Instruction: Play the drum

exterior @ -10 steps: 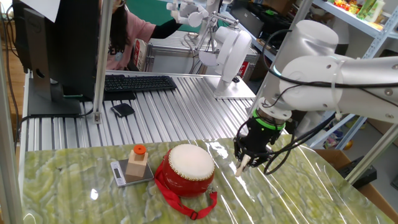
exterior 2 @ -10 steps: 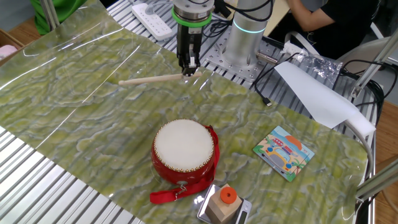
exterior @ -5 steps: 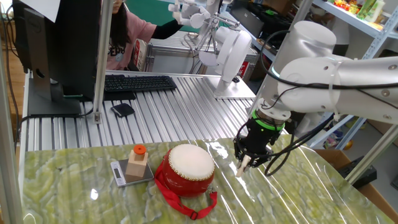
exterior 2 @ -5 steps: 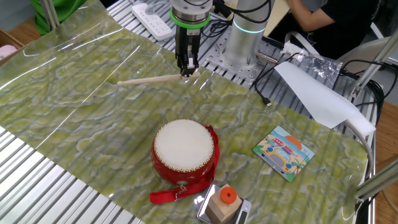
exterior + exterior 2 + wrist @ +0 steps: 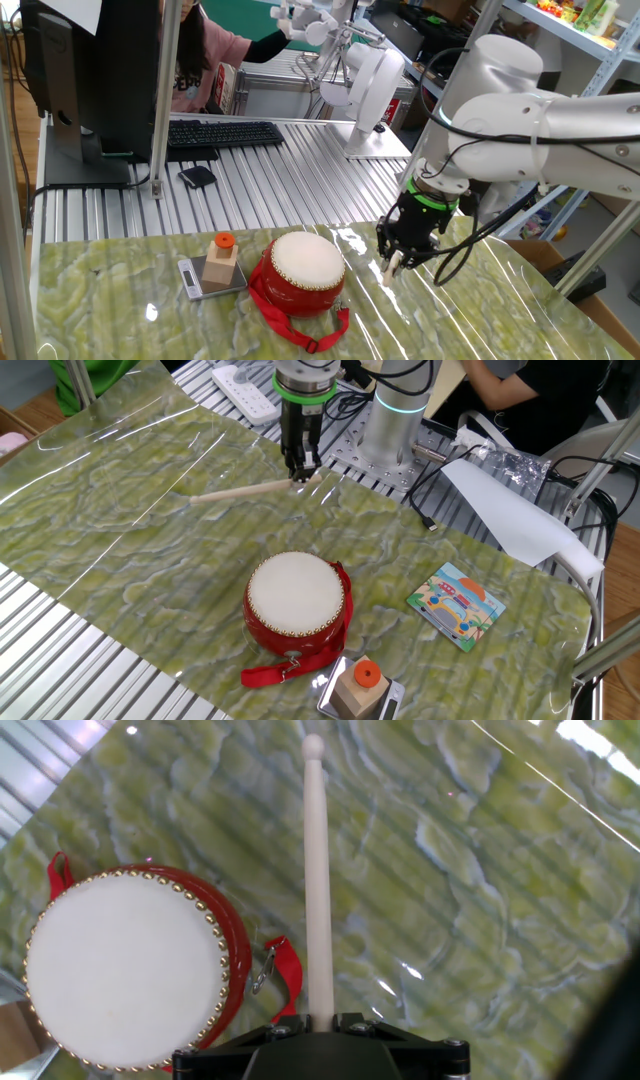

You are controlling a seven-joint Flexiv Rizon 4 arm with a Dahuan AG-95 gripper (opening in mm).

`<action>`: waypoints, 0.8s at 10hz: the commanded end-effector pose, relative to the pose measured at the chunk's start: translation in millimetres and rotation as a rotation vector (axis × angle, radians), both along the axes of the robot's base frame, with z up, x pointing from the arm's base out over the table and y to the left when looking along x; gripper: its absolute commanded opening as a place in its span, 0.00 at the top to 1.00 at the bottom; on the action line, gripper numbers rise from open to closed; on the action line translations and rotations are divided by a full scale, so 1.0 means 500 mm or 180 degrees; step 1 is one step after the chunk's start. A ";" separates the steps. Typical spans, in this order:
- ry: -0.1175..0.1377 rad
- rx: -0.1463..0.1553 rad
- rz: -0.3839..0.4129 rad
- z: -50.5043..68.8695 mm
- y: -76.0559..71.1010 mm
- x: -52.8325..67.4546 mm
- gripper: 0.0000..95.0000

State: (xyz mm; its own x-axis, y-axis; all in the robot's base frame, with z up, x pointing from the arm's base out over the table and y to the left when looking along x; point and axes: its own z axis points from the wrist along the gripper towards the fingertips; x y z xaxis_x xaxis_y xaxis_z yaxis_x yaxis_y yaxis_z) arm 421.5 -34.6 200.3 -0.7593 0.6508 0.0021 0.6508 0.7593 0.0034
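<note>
The drum (image 5: 303, 274) has a glossy red body, a cream-white skin and a red strap; it stands on the green marbled mat. It also shows in the other fixed view (image 5: 295, 603) and at the left of the hand view (image 5: 125, 967). My gripper (image 5: 300, 470) is shut on one end of a pale wooden drumstick (image 5: 245, 490). The stick reaches out level over the mat, beside the drum and apart from it. In the hand view the drumstick (image 5: 317, 870) runs straight up from the gripper (image 5: 320, 1020), just right of the drum. The gripper also shows in both fixed views (image 5: 392, 266).
A wooden block with an orange cap (image 5: 222, 259) stands on a small scale next to the drum. A picture card (image 5: 456, 604) lies on the mat. A white sheet (image 5: 510, 510), cables, a keyboard (image 5: 220, 133) and a monitor sit beyond the mat.
The stick's far end has tilted slightly; the gripper has shifted only a little. The drum has not moved.
</note>
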 end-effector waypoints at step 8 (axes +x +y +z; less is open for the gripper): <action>-0.0008 -0.0210 -0.0135 0.000 0.001 0.002 1.00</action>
State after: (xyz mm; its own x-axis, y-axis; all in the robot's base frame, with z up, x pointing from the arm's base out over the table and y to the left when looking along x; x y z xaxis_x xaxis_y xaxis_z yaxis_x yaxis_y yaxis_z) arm 421.7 -33.8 200.5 -0.7221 0.6892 -0.0598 0.6917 0.7202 -0.0529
